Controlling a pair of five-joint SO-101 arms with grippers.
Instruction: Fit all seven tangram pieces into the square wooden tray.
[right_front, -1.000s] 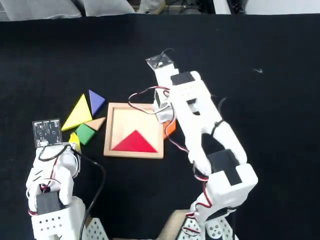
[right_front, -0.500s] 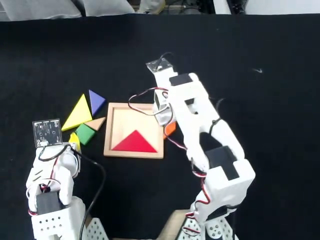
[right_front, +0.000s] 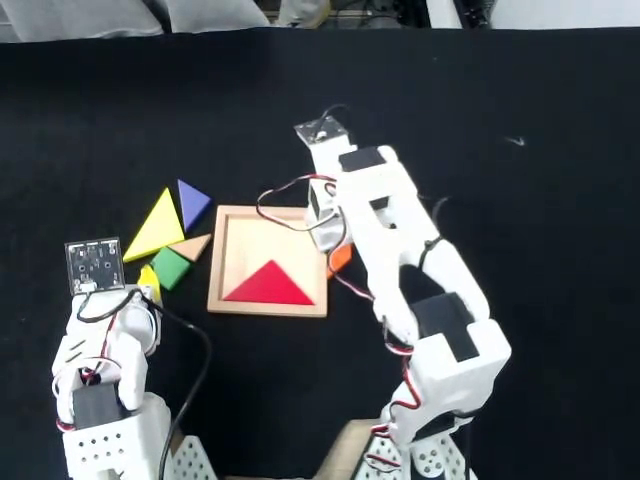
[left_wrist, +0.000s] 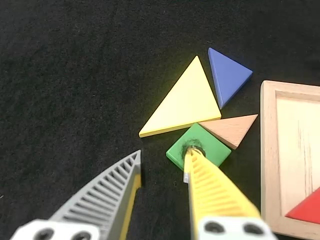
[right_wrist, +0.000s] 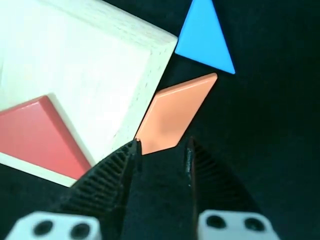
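Tray (right_front: 216, 262) sits mid surface (right_front: 520, 260), square-on to the arms. Only 1 piece is in it: red tri (right_front: 268, 284), long side flat along the near rim, tip pointing to the tray's centre.

Left of the tray there's a cluster of 4. Yellow tri (left_wrist: 182, 102) is the big one, w/ its long side facing away from the tray and its square corner aimed at the tan tri (left_wrist: 231, 130). Tan tri lies just beside the tray rim, point toward it. Dark blue tri (left_wrist: 227, 75) is on the far side of the yellow, nearly touching. Green square (left_wrist: 205, 150) is tucked under the yellow's near edge, corner-on.

Left arm (right_front: 100, 350) is parked near-left. Left jaws are partly open and holding nothing. Yellow finger (left_wrist: 210, 190) has its tip over the green square; grey finger (left_wrist: 107, 195) is over bare surface.

Right arm (right_front: 400, 250) is over the tray's right side. Orange parallelogram (right_wrist: 175, 112) is outside the tray, right by that rim. Its long axis is angled off the rim, one end at the jaws, other end pointing at the light blue tri (right_wrist: 205, 37). Right jaws are partly open, tips either side of that near end. Can't tell if they touch it.
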